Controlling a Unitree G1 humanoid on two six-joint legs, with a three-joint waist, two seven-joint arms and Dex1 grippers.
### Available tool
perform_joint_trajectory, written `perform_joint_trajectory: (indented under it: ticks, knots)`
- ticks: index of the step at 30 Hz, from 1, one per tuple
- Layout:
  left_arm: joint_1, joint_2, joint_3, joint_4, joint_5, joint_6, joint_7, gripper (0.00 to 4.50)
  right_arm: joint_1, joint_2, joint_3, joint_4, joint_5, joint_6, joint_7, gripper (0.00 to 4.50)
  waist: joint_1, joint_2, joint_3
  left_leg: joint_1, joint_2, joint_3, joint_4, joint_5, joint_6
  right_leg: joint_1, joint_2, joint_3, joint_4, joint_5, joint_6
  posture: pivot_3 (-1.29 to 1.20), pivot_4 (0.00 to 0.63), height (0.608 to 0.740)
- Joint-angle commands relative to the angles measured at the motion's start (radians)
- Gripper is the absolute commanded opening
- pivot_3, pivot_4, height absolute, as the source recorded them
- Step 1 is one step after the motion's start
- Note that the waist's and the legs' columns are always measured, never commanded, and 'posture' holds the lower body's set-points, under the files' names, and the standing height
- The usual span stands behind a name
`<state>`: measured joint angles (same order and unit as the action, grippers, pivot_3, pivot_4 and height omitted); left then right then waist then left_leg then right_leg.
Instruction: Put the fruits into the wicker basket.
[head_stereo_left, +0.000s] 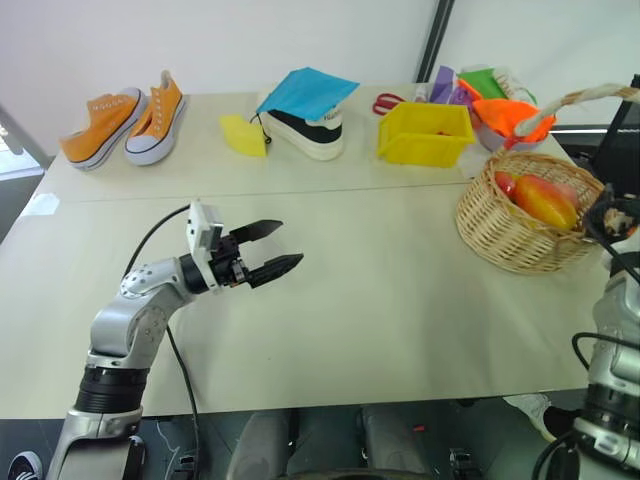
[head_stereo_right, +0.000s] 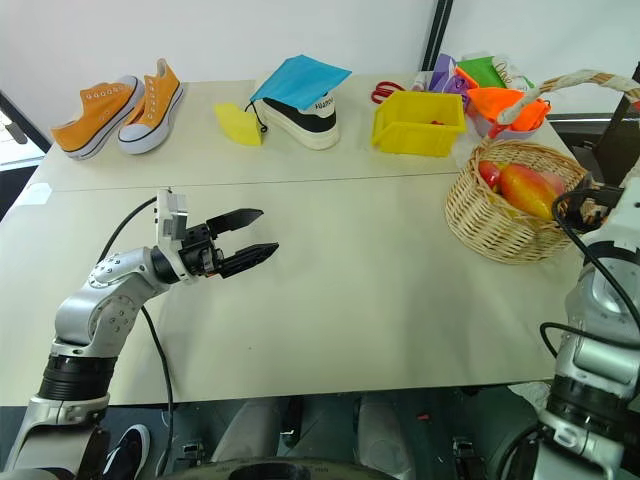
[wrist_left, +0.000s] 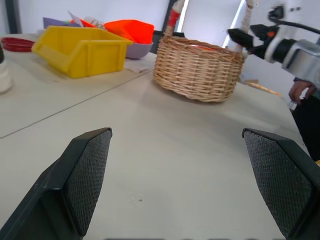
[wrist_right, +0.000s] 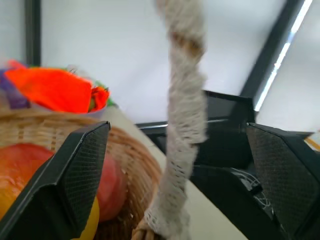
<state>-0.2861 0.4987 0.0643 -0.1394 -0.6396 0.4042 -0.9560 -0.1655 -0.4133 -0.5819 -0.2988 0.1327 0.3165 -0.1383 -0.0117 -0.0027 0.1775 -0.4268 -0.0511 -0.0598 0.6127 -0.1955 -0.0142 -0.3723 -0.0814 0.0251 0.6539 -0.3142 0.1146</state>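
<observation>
The left gripper (head_stereo_left: 278, 248) hovers low over the near half of the table (head_stereo_left: 380, 300), jaws spread wide and empty. To the right, the right gripper (wrist_right: 177, 187) sits beside the basket (head_stereo_left: 500, 235), its fingers apart with nothing between them; the basket's handle (wrist_right: 185, 115) stands just ahead of them. The mango (head_stereo_left: 545, 200) and the red fruit (head_stereo_left: 505, 183) lie inside the basket. Farther back stand a yellow bin (head_stereo_left: 425, 132), sneakers (head_stereo_left: 125, 122) and a blue cloth (head_stereo_left: 305, 92).

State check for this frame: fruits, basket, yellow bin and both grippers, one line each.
mango: lying in the wicker basket
red fruit: in the basket, beside the mango
wicker basket: upright on the table
yellow bin: upright
left gripper: jaws open, empty
right gripper: jaws open, empty
</observation>
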Motion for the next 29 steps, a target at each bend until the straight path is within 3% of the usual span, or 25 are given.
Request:
perform_joint_trajectory:
  ticks: [1,5,9,10,15,20,29]
  knots:
    - [0.006,0.000,0.032,-0.015,0.004,-0.033,0.004,4.50,0.057,0.073,0.021,-0.225,-0.002,0.045,-0.040,4.48,0.000,0.000,0.000,0.000,0.000,0.000,0.000,0.000,0.000,0.000,0.000,0.000,0.000,0.000,0.000,0.00,0.150,0.740]
    - [0.021,0.000,0.055,-0.004,0.005,-0.048,0.018,4.50,0.213,0.182,0.154,-0.427,-0.001,0.069,-0.001,4.48,-0.001,0.000,0.000,0.000,0.000,-0.001,-0.001,0.000,0.000,-0.001,0.000,0.001,0.000,0.000,0.000,0.00,0.150,0.740]
    - [0.038,-0.005,0.092,0.015,0.018,-0.080,0.049,4.50,0.272,0.158,0.271,-0.463,0.014,-0.018,0.139,4.48,-0.005,0.001,0.000,0.000,0.000,0.000,0.000,0.000,0.000,-0.001,0.000,0.001,0.000,0.000,-0.001,0.00,0.150,0.740]
    - [0.040,-0.006,0.102,0.022,0.026,-0.092,0.060,4.50,0.265,0.155,0.290,-0.453,0.035,-0.031,0.172,4.48,-0.006,0.001,0.000,0.001,0.000,0.000,0.000,0.000,0.000,0.000,0.000,0.001,0.000,0.000,-0.001,0.00,0.150,0.740]
    - [0.072,-0.013,0.167,0.099,0.117,-0.171,0.191,4.50,0.121,0.010,0.498,-0.324,0.285,0.042,0.613,4.48,-0.007,0.000,0.000,0.001,0.001,0.000,0.001,0.000,0.000,0.001,0.000,0.001,0.000,0.000,-0.002,0.00,0.150,0.740]
    - [0.105,0.002,0.269,0.172,0.179,-0.237,0.324,4.50,-0.006,-0.160,0.601,-0.110,0.286,0.006,0.915,4.48,0.005,-0.003,0.001,0.001,0.001,-0.001,0.000,0.000,0.000,0.000,0.000,-0.001,-0.002,0.000,-0.001,0.00,0.150,0.740]
    - [0.198,-0.005,0.382,0.119,0.189,-0.293,0.406,4.50,-0.120,-0.129,0.649,0.082,0.234,-0.090,0.999,4.48,0.000,-0.004,0.001,-0.001,0.001,-0.001,-0.001,0.000,-0.001,0.000,-0.001,0.000,-0.003,0.000,-0.001,0.00,0.150,0.740]
